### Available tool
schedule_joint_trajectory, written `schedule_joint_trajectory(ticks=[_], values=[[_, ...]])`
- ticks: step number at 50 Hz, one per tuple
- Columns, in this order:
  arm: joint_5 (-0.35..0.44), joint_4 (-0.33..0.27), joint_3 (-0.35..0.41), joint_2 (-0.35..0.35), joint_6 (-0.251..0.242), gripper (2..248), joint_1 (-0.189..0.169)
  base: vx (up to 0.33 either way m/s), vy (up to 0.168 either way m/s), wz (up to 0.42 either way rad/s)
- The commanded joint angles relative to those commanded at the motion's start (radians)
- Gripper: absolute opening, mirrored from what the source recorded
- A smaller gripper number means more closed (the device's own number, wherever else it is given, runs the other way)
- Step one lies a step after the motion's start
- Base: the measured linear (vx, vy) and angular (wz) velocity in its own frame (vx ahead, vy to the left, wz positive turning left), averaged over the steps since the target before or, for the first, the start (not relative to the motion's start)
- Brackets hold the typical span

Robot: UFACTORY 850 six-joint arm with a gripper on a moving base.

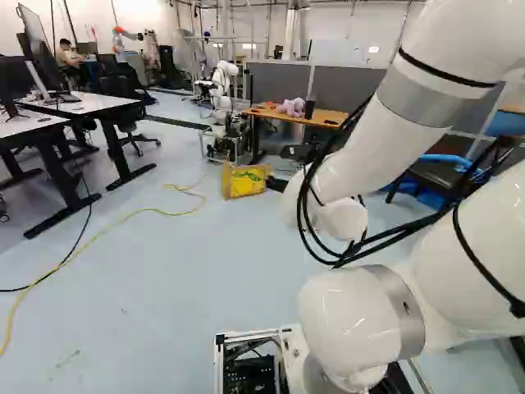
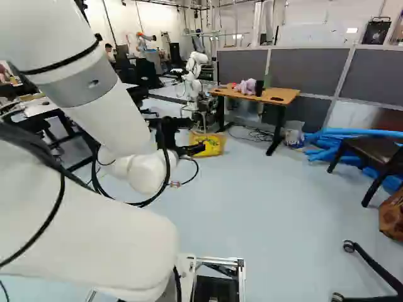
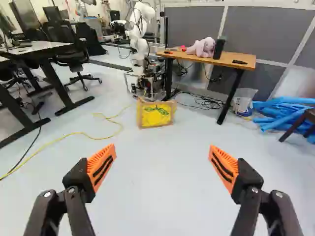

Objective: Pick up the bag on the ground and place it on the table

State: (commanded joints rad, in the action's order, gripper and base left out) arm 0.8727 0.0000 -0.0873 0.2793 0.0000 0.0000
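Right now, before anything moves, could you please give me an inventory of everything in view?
Rectangular wood-topped table: one, tan with black legs, by the partition
Boxy plastic bag: one, mostly yellow, on the floor ahead of the gripper
Plush toy: one, pale pink-lilac, on the table
Upright cylinder: one, black, beside the toy
Long tubes: several, blue, right of the right base view
Flat-topped desks: at least two, white, left of the left base view
Thin floor cable: one, yellow, between desks and bag
Another robot: one, white, left of the table
My arm: one, white, near foreground
My two-finger gripper: one, black with orange pads, open
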Motion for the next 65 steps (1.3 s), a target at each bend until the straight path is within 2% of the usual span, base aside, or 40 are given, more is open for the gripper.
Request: schedule_joint_trajectory(ticks=[65], values=[[0.0,0.0,0.0,0.0,0.0,247,0.0,0.013,0.005,-0.008]])
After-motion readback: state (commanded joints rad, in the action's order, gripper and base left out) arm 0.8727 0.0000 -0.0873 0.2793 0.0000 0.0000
